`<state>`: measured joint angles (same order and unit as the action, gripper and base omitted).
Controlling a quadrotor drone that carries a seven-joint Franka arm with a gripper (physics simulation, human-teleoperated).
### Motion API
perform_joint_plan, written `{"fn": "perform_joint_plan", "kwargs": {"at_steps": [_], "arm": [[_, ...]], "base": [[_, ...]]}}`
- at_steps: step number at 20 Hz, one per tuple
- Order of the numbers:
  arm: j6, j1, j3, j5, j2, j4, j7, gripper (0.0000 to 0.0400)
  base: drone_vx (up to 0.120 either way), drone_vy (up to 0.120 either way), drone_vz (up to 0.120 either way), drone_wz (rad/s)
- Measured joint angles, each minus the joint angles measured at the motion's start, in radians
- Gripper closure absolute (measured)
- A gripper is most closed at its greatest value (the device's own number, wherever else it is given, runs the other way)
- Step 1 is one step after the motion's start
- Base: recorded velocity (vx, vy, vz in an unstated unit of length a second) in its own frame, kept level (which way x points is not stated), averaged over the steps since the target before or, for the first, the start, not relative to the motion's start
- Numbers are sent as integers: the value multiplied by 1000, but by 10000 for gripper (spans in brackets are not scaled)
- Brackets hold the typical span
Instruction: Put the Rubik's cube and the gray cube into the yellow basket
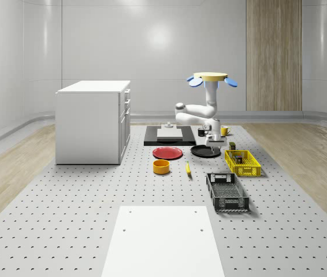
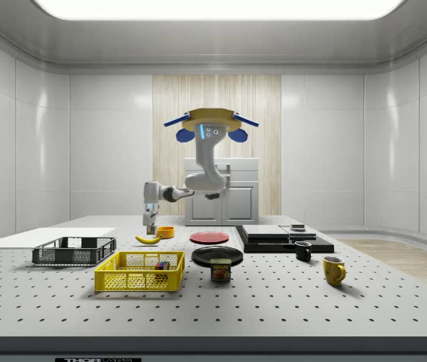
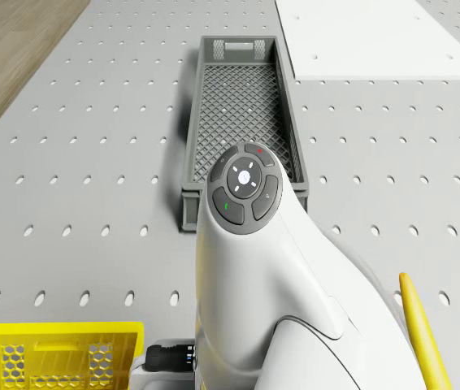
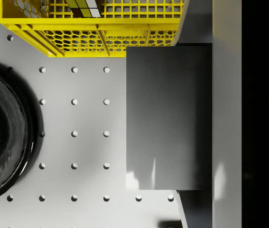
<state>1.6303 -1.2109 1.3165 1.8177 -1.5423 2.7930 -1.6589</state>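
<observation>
Yellow mesh plastic basket [image 1: 242,163] on the perforated bench [image 1: 65,196] holds the multicoloured Rubik's cube [image 4: 83,6], while the hovering drone's [image 2: 209,124] jaws beside it grip the plain gray cube [image 4: 168,116].

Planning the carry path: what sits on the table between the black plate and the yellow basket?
Nothing: in the wrist view only bare perforated table separates the black plate from the yellow basket. The held gray cube hangs beside that stretch.

1. simulated robotics lab: bare pale wall panels, 1 wood-slat panel [image 1: 272,55], strip ceiling light [image 2: 217,7].
2. perforated optical-bench table [image 1: 65,219] as the work surface.
3. white cabinet [image 1: 91,121] standing on it.
</observation>
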Motion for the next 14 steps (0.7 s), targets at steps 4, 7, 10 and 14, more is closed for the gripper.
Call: {"fn": "perform_joint_plan", "kwargs": {"at_steps": [4,7,10,14], "arm": [[2,-1,0,-1,-2,0,0,150],[4,-1,0,-2,-4,0,-1,150],[5,-1,0,-2,-5,0,-1,150],[7,-2,1,-3,-7,0,-1,150]], "base": [[0,120,0,0],[0,120,0,0],[0,120,0,0],[0,120,0,0]]}}
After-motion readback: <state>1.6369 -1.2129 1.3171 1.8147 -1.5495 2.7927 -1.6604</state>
